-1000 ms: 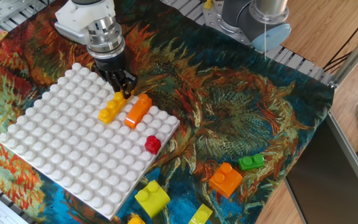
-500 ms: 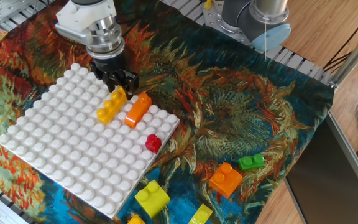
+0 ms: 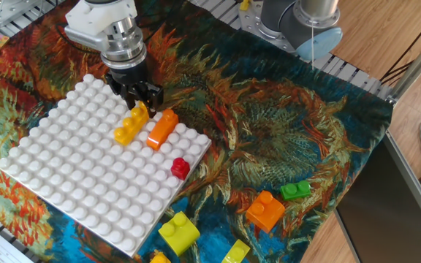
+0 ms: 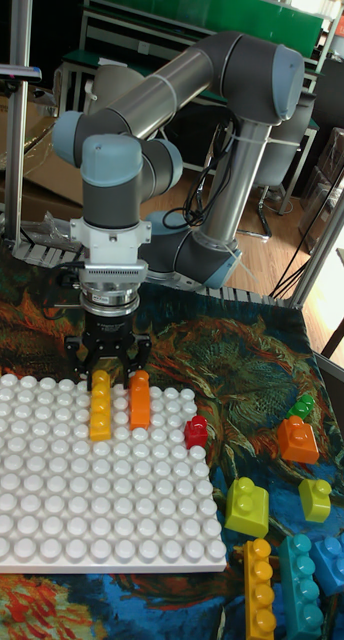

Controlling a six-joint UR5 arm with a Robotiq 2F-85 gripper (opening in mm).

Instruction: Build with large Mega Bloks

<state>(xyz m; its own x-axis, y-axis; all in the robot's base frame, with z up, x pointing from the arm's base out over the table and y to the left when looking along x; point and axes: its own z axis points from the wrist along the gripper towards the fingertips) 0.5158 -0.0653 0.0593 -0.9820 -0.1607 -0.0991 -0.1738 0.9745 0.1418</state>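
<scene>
Since 1 s ago the yellow bar point(image 3: 131, 123) has shifted a bit up & left on the white baseplate point(image 3: 64, 175), and the hand point(image 3: 139, 101) has hardly moved; barely any change vs 0.5 s ago.

L to R, fixed view: the baseplate lies on the patterned cloth point(image 3: 269, 117) over the tabletop. The hand points straight down over the plate's far edge, fingers straddling the far end of the yellow bar, which sits on the studs. Fingers are close around that end, but can't tell if they actually pinch it or stand slightly off. Just beside the yellow bar, to its right & parallel, is the orange bar point(image 3: 161, 128), also on the plate, not touching the hand. Nearer the plate's right edge sits a small red block point(image 3: 180, 169), apart from both bars.

Off the plate, on the cloth: a yellow-green block point(image 3: 178, 231) near the plate's front corner, a yellow piece point(image 3: 236, 252) at the bottom edge, then an orange block point(image 3: 265, 210) w/ a green block point(image 3: 294, 191) just beside it, further right.

Tall view: the hand point(image 4: 106, 368) is at the back end of the yellow bar point(image 4: 99, 404); blue bricks point(image 4: 317, 570) lie at lower right.
</scene>
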